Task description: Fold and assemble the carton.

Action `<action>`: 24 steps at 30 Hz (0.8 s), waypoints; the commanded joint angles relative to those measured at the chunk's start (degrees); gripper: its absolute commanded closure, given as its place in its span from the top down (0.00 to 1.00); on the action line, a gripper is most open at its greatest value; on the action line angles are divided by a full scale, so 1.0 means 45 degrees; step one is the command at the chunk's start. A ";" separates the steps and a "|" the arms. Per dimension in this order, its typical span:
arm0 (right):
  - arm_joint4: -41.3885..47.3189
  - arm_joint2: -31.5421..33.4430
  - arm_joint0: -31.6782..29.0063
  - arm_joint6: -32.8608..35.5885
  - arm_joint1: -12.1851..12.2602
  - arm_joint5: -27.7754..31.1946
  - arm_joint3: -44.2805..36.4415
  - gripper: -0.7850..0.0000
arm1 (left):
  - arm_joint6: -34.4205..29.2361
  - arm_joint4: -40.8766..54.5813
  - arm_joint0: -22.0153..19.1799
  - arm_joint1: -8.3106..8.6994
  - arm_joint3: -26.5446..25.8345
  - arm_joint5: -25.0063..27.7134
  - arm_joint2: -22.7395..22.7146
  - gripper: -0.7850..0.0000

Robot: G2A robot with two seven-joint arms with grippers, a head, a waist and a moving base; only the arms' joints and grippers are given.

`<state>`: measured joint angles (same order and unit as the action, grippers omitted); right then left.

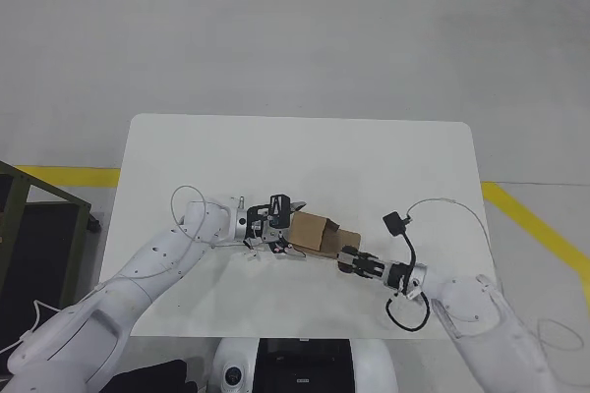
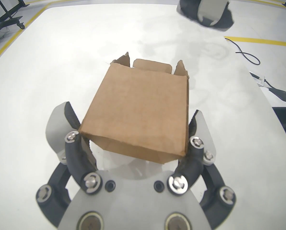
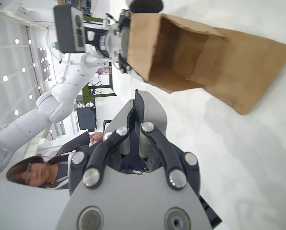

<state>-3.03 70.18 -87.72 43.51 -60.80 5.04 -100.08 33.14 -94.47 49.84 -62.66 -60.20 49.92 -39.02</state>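
Two hands meet at one brown cardboard carton (image 1: 313, 233) near the middle of the white bench (image 1: 374, 157). We see the left hand (image 2: 131, 116) open around the carton. Its two fingers (image 2: 59, 120) stand on opposite sides at the end nearest its wrist, and the box reaches straight out from between them, away from the palm. The carton is opened up into a squarish sleeve rather than lying flat. At the end farthest from the left hand, two short side flaps stand out and a long flap with rounded corners (image 3: 248, 72) extends past them. We cannot tell whether the carton's underside rests on the bench or hangs just above it.

The right hand (image 3: 138, 99) has its fingers pressed together with nothing between them. It sits just beyond the carton's open far end, its tips pointing toward that opening, near the box but apart from it. From the right hand we look into the hollow sleeve. The long flap lies off to one side of the mouth, and the left hand is behind the box at its other end.
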 commanded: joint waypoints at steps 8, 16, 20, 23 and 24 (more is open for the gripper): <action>0.0904 -0.1319 0.0955 -0.0503 -0.0342 -0.0420 0.1712 0.00 | 0.0000 0.0000 0.0000 0.0000 0.0000 0.0000 0.0000 1.00; 0.1290 -0.2161 0.1987 -0.0952 -0.0641 0.0507 0.2813 0.00 | 0.0000 0.0000 0.0000 0.0000 0.0000 0.0000 0.0000 1.00; 0.1052 -0.2592 0.2587 -0.0898 -0.0771 0.0581 0.3279 0.00 | 0.0000 0.0000 0.0000 0.0000 0.0000 0.0000 0.0000 1.00; 0.1159 -0.2870 0.2974 -0.0840 -0.0878 0.0675 0.3632 0.00 | 0.0000 0.0000 0.0000 0.0000 0.0000 0.0000 0.0000 1.00; 0.1199 -0.2926 0.3061 -0.0817 -0.0902 0.0738 0.3711 0.00 | 0.0000 0.0000 0.0000 0.0000 0.0000 0.0000 0.0000 1.00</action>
<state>2.12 57.29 -74.43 39.74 -64.74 8.07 -83.83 33.14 -94.47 49.84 -62.66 -60.20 49.92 -39.02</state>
